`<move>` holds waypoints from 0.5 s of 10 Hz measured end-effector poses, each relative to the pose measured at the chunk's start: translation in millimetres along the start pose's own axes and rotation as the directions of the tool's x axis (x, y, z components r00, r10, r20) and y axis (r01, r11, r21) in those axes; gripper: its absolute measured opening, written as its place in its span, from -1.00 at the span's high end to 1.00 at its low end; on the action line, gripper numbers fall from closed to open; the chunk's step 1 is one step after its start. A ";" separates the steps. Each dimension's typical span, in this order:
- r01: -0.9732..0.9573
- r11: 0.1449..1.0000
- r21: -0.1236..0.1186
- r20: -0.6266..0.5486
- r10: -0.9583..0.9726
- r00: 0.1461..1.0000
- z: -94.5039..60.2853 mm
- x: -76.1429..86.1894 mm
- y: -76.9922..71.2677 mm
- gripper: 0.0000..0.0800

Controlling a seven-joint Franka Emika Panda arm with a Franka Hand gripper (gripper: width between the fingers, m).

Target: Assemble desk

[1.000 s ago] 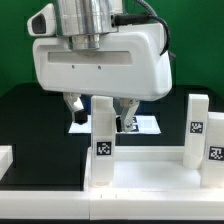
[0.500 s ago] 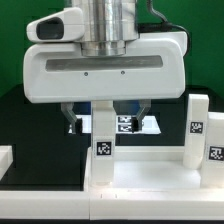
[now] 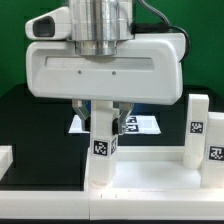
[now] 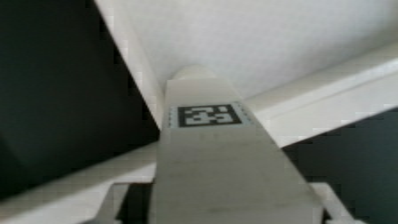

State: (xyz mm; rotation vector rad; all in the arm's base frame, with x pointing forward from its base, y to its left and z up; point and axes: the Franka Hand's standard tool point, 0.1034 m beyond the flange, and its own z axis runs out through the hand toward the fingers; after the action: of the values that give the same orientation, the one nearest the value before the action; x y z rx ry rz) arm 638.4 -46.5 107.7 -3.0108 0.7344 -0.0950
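One gripper hanging straight down, fingers closing around an upright tagged leg standing on the desk top, fingertips showing on either side of it, firm clamping hard to confirm.

tool astride upright leg | leg on desk top | fingers flank leg

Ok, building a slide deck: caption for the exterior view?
Gripper closing around an upright tagged leg standing in the desk top.
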 end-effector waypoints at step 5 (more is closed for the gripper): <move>-0.585 0.810 0.037 0.008 0.585 0.811 1.4 1.8 8.3 0.27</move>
State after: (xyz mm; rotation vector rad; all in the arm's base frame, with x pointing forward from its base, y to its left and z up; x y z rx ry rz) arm 636.3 -54.6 105.9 -2.5947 1.5961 -0.0890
